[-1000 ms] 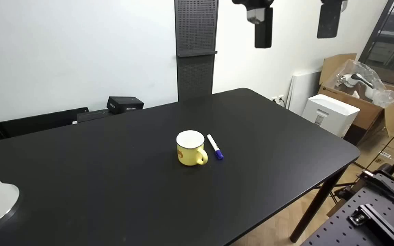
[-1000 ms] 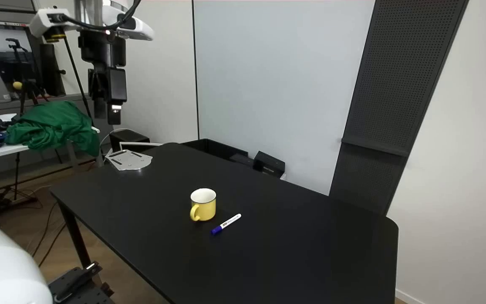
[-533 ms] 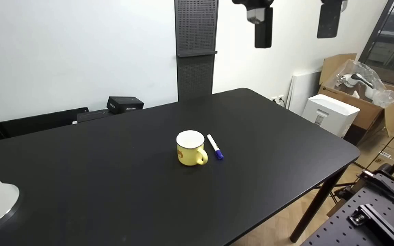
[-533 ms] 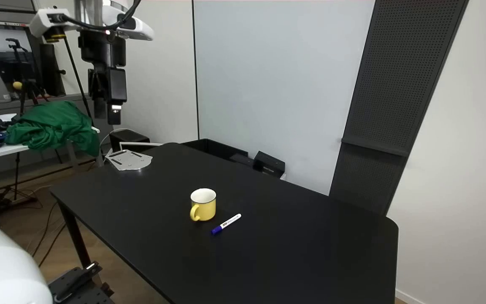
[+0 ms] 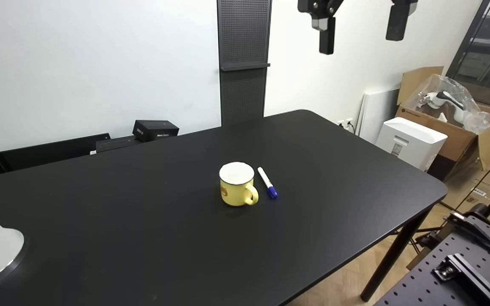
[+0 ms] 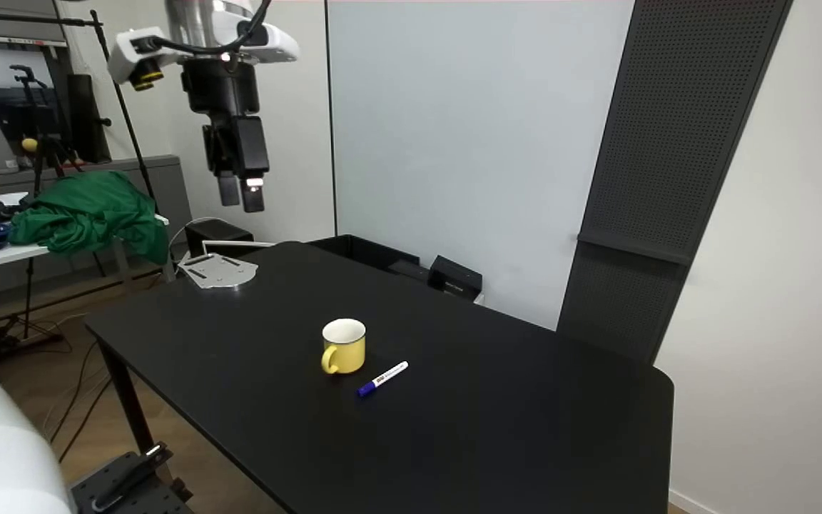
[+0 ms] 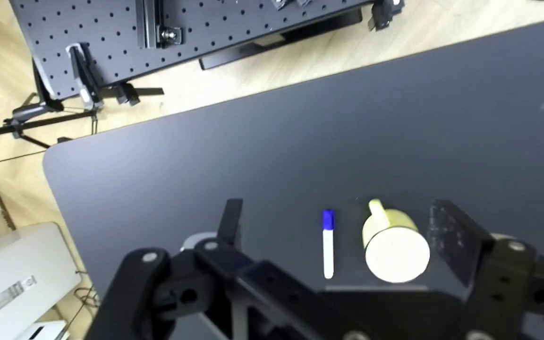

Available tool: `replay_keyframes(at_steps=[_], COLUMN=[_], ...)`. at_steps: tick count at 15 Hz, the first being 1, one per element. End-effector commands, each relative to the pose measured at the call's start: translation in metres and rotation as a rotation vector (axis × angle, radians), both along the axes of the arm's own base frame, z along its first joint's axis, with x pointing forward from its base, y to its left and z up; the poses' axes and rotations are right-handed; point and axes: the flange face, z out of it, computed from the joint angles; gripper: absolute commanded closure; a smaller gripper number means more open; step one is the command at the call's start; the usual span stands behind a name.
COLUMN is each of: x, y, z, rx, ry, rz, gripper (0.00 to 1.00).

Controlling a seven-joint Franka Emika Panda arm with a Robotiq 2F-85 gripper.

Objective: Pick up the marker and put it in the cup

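Slim, stick-shaped white-and-blue marker [image 7: 328, 244] lies flat on the smooth black round-cornered bench [image 7: 338, 146]. In the wrist view it is at 9 o'clock from the squat yellow cup [image 7: 395, 248], white inside, near but apart, its blue end toward 12. The cup stands upright, handle toward 11. In an exterior view the black two-fingered claw [image 5: 360, 45] hangs high, toward 1 o'clock from the marker, its fingers wide apart.
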Motion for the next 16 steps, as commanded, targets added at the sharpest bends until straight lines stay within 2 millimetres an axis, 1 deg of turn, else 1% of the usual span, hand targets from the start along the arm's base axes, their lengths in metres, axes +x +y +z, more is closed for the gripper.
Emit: replay_keyframes(at_steps=[1, 4, 6, 8, 10, 12, 14, 16], x=[0.026, 0.054, 0.072, 0.092, 0.110, 0.124, 0.136, 0.142], y=[-0.048, -0.086, -0.102, -0.116, -0.128, -0.137, -0.141, -0.141], z=[-0.006, -0.017, -0.028, -0.042, -0.062, -0.089, -0.118, -0.148], rx=[-0.057, -0.044, 0.006, 0.081, 0.143, 0.181, 0.202, 0.206], ry=[-0.118, -0.191, -0.219, -0.233, -0.232, -0.206, -0.164, -0.114], rz=[-0.115, -0.172, -0.193, -0.219, -0.242, -0.266, -0.285, -0.295], gripper=[0.00, 0.00, 0.00, 0.00, 0.00, 0.00, 0.00, 0.00])
